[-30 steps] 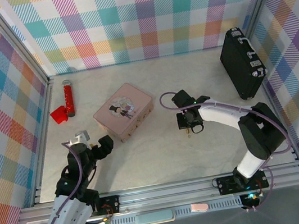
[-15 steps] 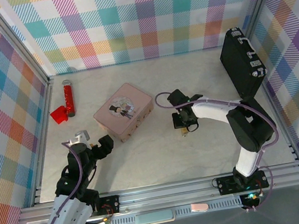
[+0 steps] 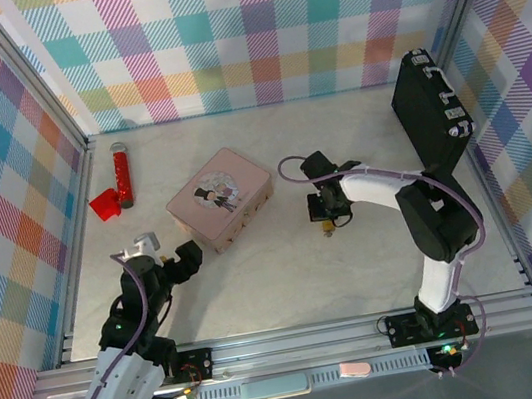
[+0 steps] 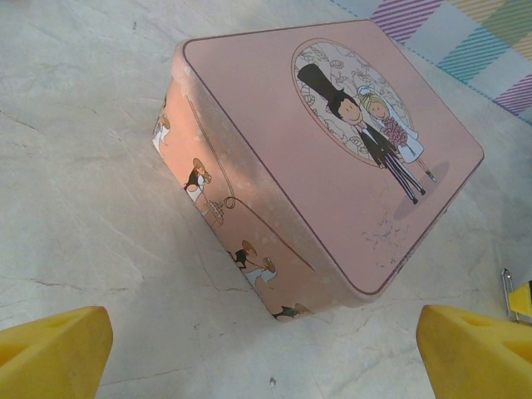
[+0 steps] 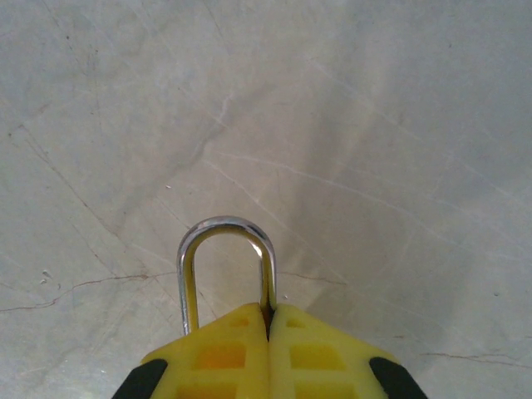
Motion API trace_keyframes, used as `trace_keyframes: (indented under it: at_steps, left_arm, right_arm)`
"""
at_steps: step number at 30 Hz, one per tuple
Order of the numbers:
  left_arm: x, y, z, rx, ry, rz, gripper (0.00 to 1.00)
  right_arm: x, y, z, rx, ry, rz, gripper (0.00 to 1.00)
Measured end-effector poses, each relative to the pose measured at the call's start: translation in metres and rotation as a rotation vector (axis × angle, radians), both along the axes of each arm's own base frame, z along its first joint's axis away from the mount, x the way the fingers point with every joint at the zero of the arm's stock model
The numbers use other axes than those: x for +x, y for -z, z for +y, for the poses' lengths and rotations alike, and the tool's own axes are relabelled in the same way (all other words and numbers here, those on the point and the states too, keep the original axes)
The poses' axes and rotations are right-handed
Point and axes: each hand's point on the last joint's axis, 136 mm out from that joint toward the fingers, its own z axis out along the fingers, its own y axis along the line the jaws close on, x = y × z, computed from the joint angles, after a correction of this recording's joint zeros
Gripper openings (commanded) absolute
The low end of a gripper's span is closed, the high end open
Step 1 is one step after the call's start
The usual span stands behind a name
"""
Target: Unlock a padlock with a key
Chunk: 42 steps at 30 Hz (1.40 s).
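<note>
- The right gripper (image 5: 268,314) was clamped fully closed on the padlock (image 5: 224,223). Its fingertips met at one leg of the shackle, the loop stuck out past the tips, and the body was hidden under them.
- The padlock was near the middle of the counter (image 3: 288,277), right of the box (image 3: 220,199) and apart from it. I could not tell whether it rested on the counter or hung just above it.
- Its long axis ran toward the near edge, body leading.
- The left gripper (image 4: 266,356) stood wide open and empty at the box's near corner. The padlock lay to its right, across bare counter.
- The keyhole end probably faced away from the right gripper, so a key would likely not need that grip shifted first.
- Bare counter lay toward the near edge. The case (image 3: 430,113) stood well apart at the right edge, and the box was the only close obstacle.
</note>
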Motion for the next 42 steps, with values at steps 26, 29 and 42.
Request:
trace_keyframes:
  at_steps: [26,29,42]
  left_arm:
    - [0.036,-0.001,0.031,0.163,-0.187,0.045,1.00]
    - [0.051,-0.021,0.050,0.232,-0.307,0.014,1.00]
    - [0.086,-0.015,0.114,0.582,-0.664,0.029,1.00]
  right_arm:
    - [0.005,-0.146,-0.029,0.032,-0.043,-0.452,0.74]
    - [0.007,-0.169,-0.041,0.014,-0.039,-0.571,0.93]
    - [0.039,-0.138,-0.158,-0.343,0.252,-0.684,0.99]
